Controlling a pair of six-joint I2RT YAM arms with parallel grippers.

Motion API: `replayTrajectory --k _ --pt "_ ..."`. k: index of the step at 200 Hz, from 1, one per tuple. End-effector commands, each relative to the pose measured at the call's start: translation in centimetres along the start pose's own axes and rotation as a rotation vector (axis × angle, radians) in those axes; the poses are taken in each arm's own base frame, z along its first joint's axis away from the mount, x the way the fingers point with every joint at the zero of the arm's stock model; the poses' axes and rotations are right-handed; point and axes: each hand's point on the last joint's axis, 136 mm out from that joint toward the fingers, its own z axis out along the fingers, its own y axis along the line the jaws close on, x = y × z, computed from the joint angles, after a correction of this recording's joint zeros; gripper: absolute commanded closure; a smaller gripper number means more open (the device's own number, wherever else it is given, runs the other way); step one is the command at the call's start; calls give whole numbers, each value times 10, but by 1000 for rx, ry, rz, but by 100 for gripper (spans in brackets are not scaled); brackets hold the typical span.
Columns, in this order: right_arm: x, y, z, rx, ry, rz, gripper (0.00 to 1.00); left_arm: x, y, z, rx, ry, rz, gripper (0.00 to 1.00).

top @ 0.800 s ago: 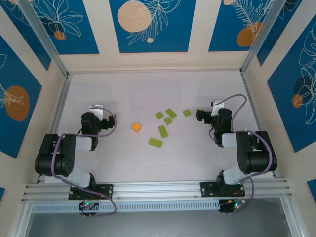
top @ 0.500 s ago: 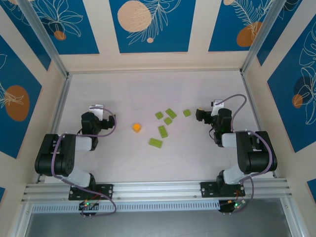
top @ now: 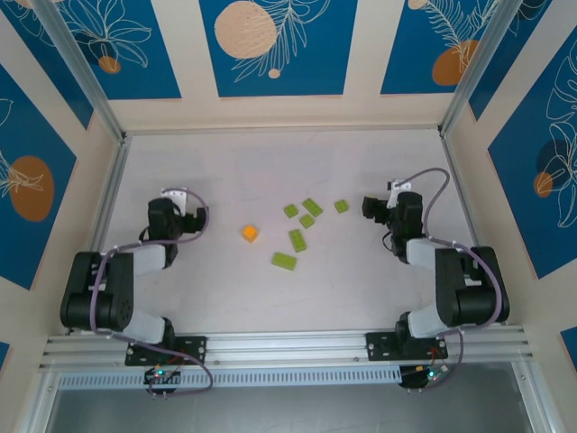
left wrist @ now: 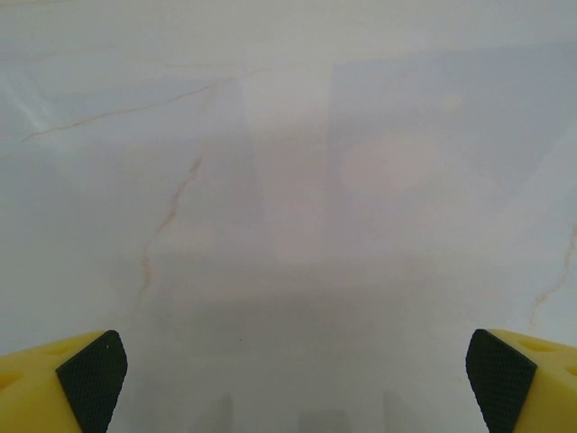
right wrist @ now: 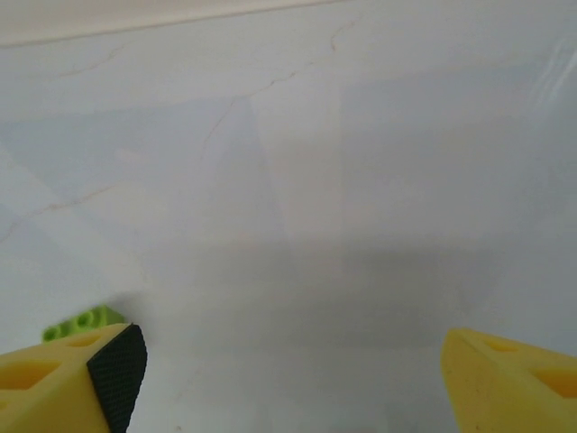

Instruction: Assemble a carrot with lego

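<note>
No carrot built yet, all lego loose. Six small lime-green plastic bricks (top: 297, 240) are scattered mid-table in the top view, close together; can't tell if any touch. The small orange plastic cube (top: 250, 233) sits alone at 9 o'clock of them, apart.

The square green studded brick (top: 342, 207) is the outlier at 3 o'clock of the scatter, nearest the right gripper (right wrist: 288, 361). Likely the same brick peeks out behind that gripper's finger in the right wrist view. Right gripper has its yellow fingers spread wide with nothing between them, some way above the white marbled tabletop (top: 270, 162). Left gripper (left wrist: 296, 370) is also spread wide and empty, at 9 o'clock of the orange cube and well apart from it, with bare tabletop ahead.

Risks, as judged:
- The bricks are only about as big as the fingertips, so a closing grip may nudge or flip one instead of pinching it.
- Neighbours lie near each other, so wide jaws could sweep two at once.
- Pressing pieces together needs the studs aligned; with a slight tilt the brick pops out or skids on the smooth top.
</note>
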Motion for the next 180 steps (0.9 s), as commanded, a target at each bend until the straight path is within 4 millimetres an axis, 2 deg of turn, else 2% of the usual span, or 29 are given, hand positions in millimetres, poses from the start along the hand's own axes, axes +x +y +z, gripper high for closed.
replayTrajectory --k 1,7,21,43,64,78,90,120,142,180 --pt "-34 17 -24 -29 85 124 11 -41 5 -32 -28 36 -53 1" --pt "-35 32 -29 -85 130 122 7 -47 -3 -41 21 23 -56 1" --pt "-32 68 -39 -172 229 50 5 -55 -12 -61 77 -7 -102 1" --pt "-3 126 -55 -265 418 -164 3 -48 -4 -84 35 14 -224 1" --pt "28 187 -78 -440 541 -326 4 -45 -8 -101 66 17 -284 1" --pt "47 217 -91 -498 605 -453 7 -38 0 -108 19 34 -384 1" --pt "64 232 -97 -530 657 -543 12 -27 13 -114 -71 74 -495 1" --pt "99 258 -108 -591 753 -722 17 -22 12 -116 -78 106 -497 1" --pt "116 268 -114 -615 774 -813 17 -18 16 -120 -101 115 -509 1" --pt "142 278 -120 -670 845 -877 21 -13 1 -120 -16 117 -555 1"
